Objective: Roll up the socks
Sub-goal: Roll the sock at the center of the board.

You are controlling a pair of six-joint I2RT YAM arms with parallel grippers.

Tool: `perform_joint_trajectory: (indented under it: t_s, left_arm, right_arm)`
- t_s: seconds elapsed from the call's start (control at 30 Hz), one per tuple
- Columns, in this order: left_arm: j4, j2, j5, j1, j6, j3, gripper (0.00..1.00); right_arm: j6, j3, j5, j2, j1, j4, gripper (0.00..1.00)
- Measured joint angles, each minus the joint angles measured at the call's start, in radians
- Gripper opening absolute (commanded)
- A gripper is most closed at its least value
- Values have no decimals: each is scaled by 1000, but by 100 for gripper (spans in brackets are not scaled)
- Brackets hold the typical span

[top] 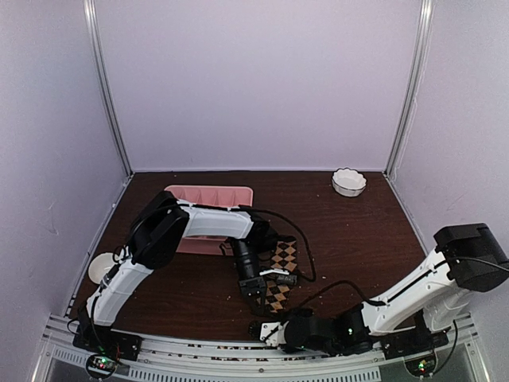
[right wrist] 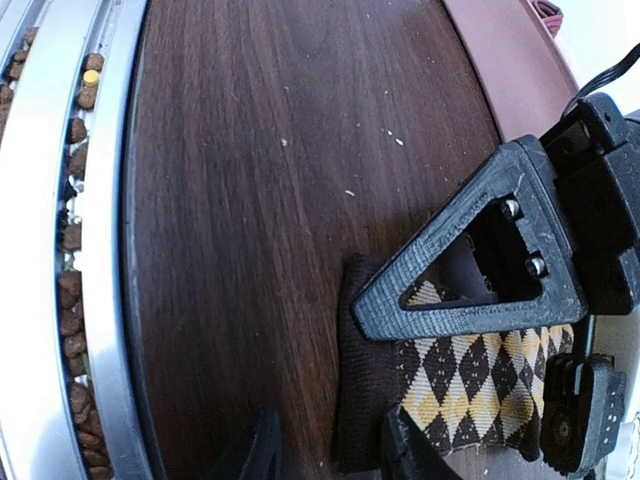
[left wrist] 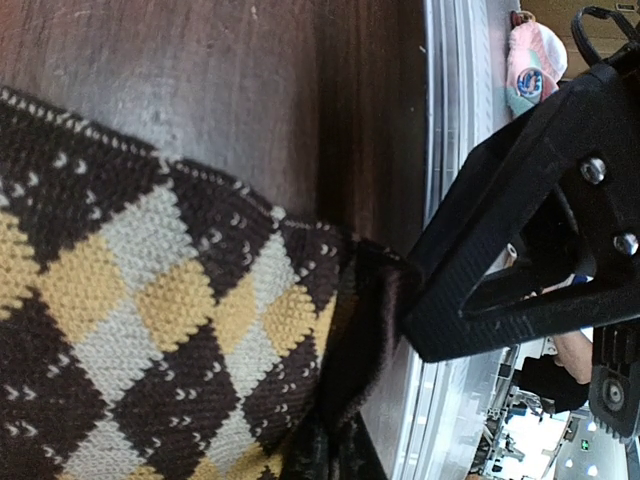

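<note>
Item inspected: checkered sock (top: 284, 259), flat on the surface (top: 358, 239) near its middle, just to the right of the pink tray (top: 208, 192). Its dark cuff (right wrist: 365, 380) pointed toward the near edge.
Other sock: not made out with certainty in any view.
Left hand (top: 256, 288): fingers together, pinching the cuff's edge. Its wrist view showed dark fabric gathered up against one finger.
Right hand (right wrist: 335, 452): low over the near edge, fingers apart, with the cuff's free corner lying between them. Whether either finger touched fabric could not be told.
Step in hand, as judged: taking the cuff end with both hands so the roll could start there.
Progress, as judged: early, since the sock lay unrolled along its visible length.
Method advised: take the free corner in line with the left hand's pinch, so the fold starts straight across the sock. Catch both layers of fabric. Lift only slightly, then turn the cuff over toward the toe, keeping the roll tight.
Risk noted: a shallow bite could slip off the knit, and uneven grips could skew the roll. The two hands were close together and could collide.
</note>
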Motion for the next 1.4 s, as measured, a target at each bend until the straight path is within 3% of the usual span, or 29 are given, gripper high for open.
perform_joint_trajectory:
  t_s: [0.53, 0.83, 0.93, 1.07, 1.17, 1.4]
  left_arm:
    - [-42, 17, 10, 0, 13, 12, 0]
    - [-44, 17, 10, 0, 24, 14, 0]
    - [-45, 16, 8, 0, 36, 13, 8]
    - [-44, 0, 8, 0, 54, -6, 29]
    - [-10, -60, -32, 0, 55, -57, 38]
    - [237, -324, -191, 49, 44, -288, 40]
  right_arm:
    - [4, 0, -42, 39, -40, 60, 5]
    - [108, 0, -87, 40, -87, 68, 0]
    - [157, 0, -130, 37, -114, 72, 0]
    - [232, -1, -232, 24, -161, 74, 0]
    - [296, -19, -332, 9, -192, 95, 0]
    - [559, -147, -570, -28, -270, 276, 0]
